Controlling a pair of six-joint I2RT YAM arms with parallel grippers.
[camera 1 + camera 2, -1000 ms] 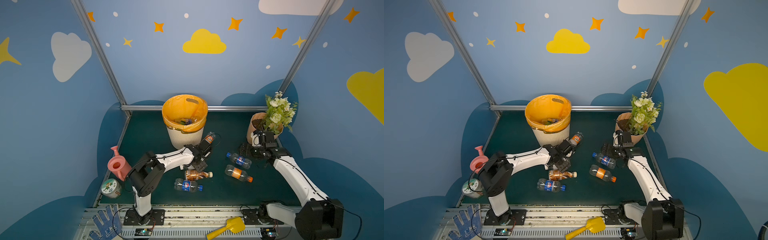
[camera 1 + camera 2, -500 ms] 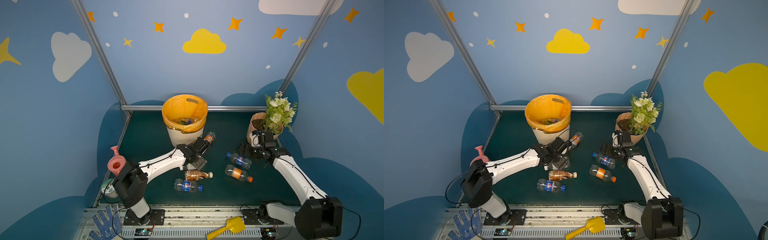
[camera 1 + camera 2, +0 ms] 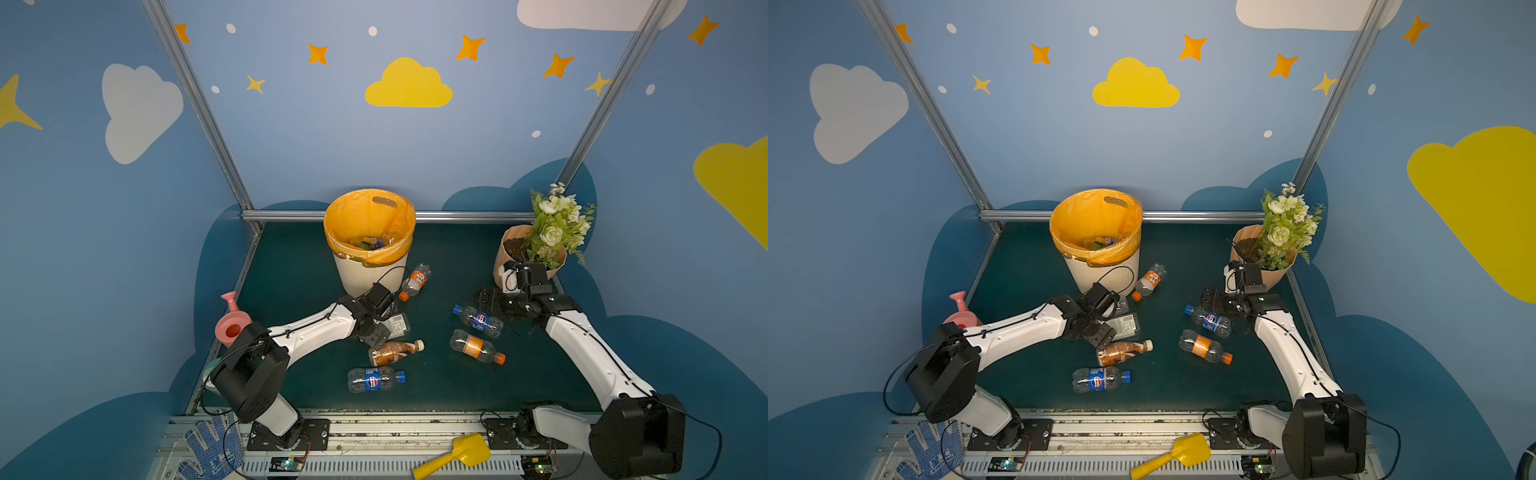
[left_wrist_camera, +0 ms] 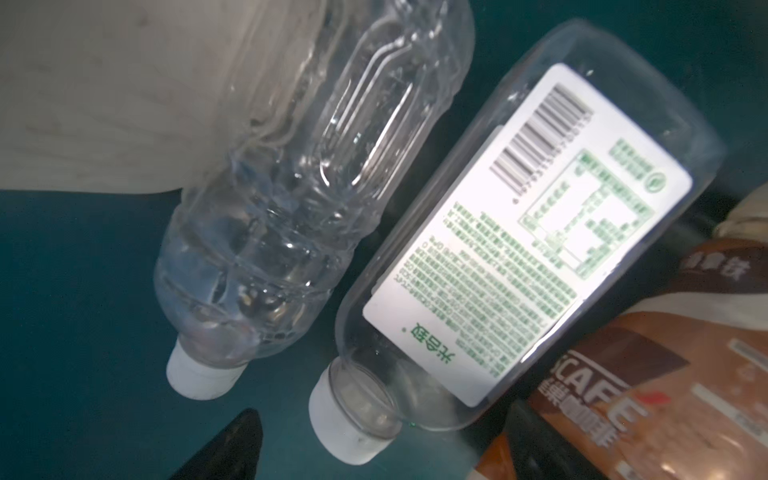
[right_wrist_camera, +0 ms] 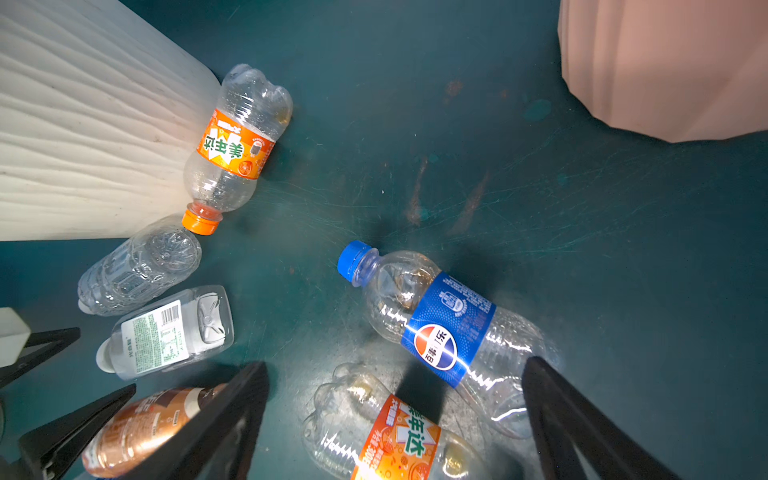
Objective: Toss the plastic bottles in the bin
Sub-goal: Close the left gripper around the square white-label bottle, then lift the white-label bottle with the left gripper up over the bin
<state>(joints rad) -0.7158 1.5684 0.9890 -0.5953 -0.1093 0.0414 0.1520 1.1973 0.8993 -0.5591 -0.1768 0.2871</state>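
Task partly complete. The bin (image 3: 354, 275) at the back of the mat (image 3: 291, 266) already holds some discards. Seven plastic bottles (image 3: 1098, 380) lie outside it: an orange-label bottle (image 3: 416, 279) and a bare clear bottle (image 5: 139, 266) just beside its wall, a square white-label bottle (image 3: 397, 324), a brown bottle (image 3: 392, 351) and a blue-label bottle (image 3: 375, 379) in the middle, and a second blue-label bottle (image 3: 478, 321) and second orange-label bottle (image 3: 477, 347) to the right. The left gripper (image 5: 106, 359) hangs spread and empty over the square bottle's cap; the right gripper (image 5: 392, 363), likewise spread and empty, hovers above the second blue-label bottle.
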